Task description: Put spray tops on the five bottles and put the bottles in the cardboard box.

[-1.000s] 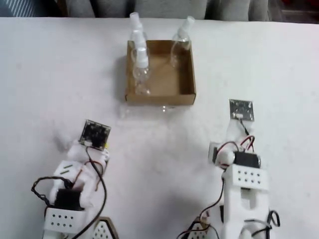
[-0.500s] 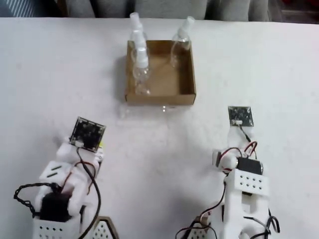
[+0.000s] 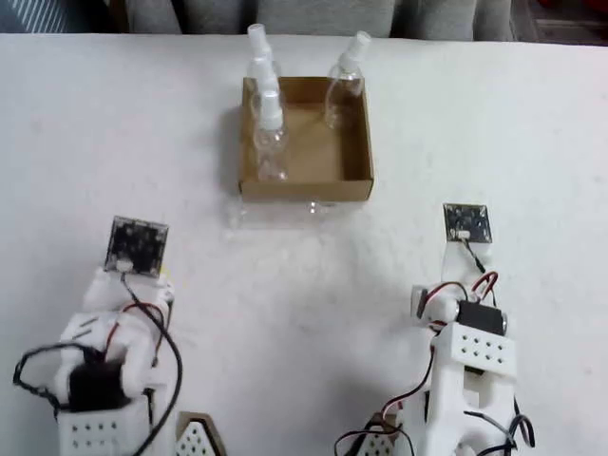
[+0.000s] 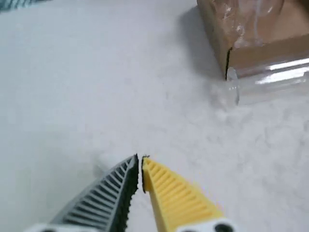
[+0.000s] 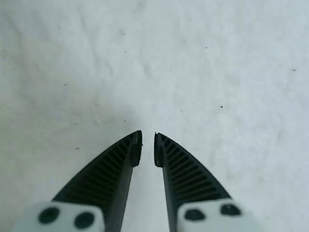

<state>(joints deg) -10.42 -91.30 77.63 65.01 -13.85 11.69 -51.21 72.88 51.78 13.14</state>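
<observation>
High view: four spray-topped bottles [image 3: 270, 133] are being contained upright in the cardboard box [image 3: 304, 189], upper centre; a clear bottle [image 3: 275, 211] is lying just before it. Left wrist view: the left hand [image 4: 141, 169] is being held pressed together, lower centre. Right wrist view: the right hand [image 5: 147, 150] is being held almost pressed together, lower centre.

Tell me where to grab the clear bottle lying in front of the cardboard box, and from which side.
Grip the clear bottle near its end by the corner of the cardboard box, coming down from above. It lies on its side along the box's front wall, so a jaw probably fits behind it only there.
</observation>
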